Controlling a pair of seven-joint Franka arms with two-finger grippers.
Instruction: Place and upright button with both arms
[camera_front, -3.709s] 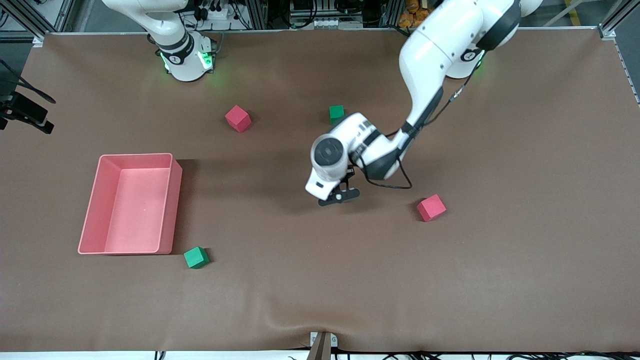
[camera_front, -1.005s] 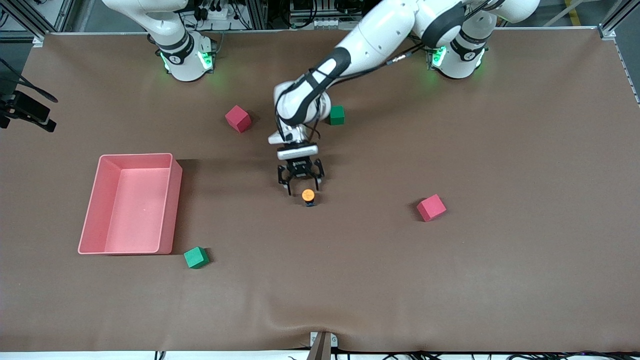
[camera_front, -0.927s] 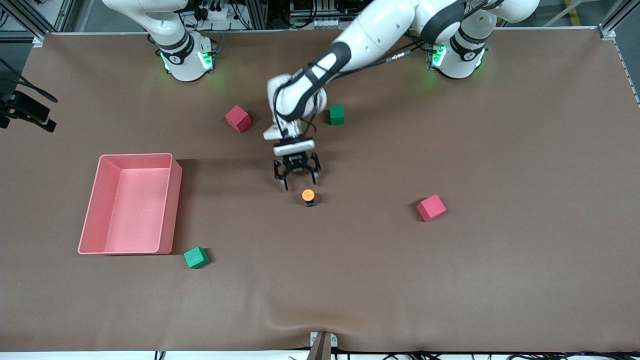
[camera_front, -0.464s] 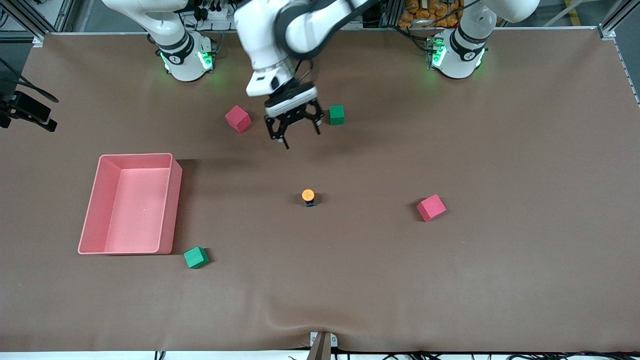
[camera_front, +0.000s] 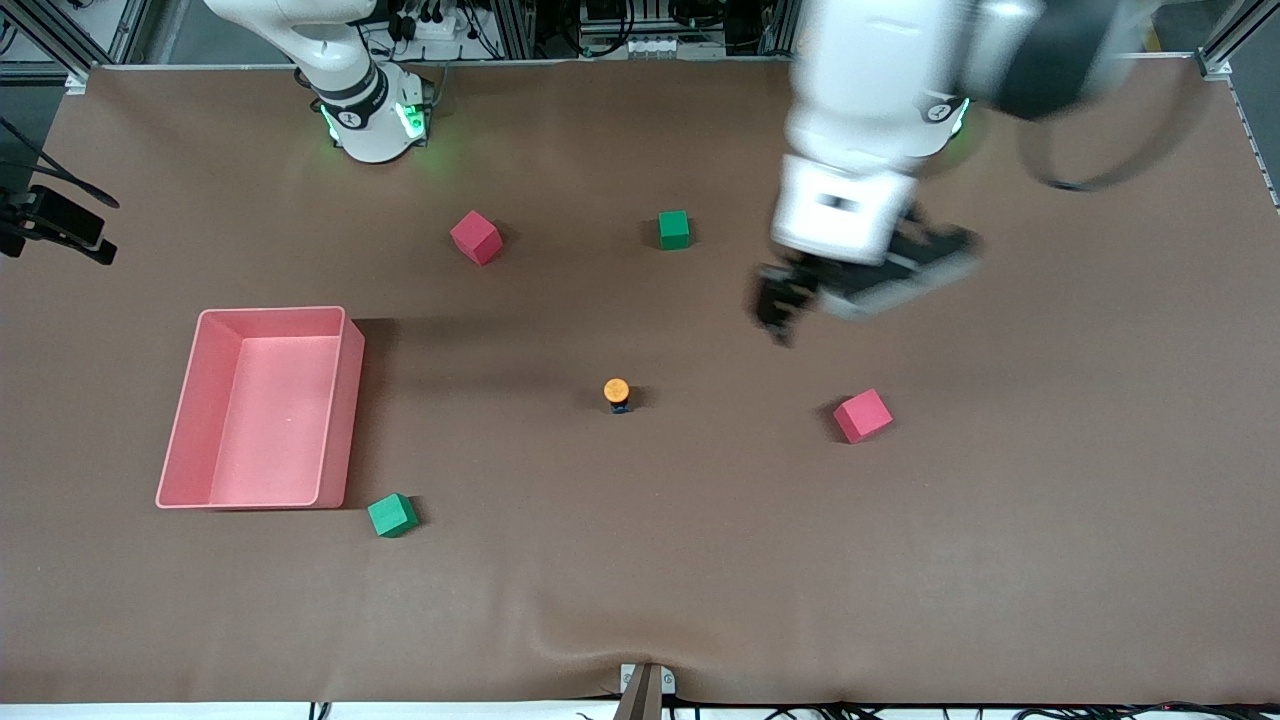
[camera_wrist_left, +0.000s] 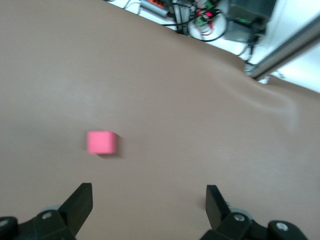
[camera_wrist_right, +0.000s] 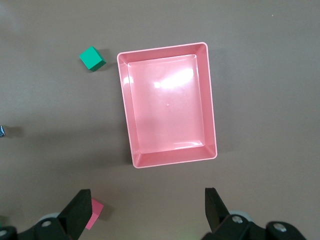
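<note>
The button (camera_front: 617, 394) stands upright, orange cap up, near the middle of the brown table (camera_front: 640, 600), free of both arms. The left gripper (camera_front: 800, 305) hangs in the air with its fingers (camera_wrist_left: 80, 205) spread and empty, over bare table toward the left arm's end, with a red cube (camera_front: 862, 415) near it. The right gripper (camera_wrist_right: 147, 212) waits high over the pink tray (camera_wrist_right: 167, 102), fingers spread and empty.
</note>
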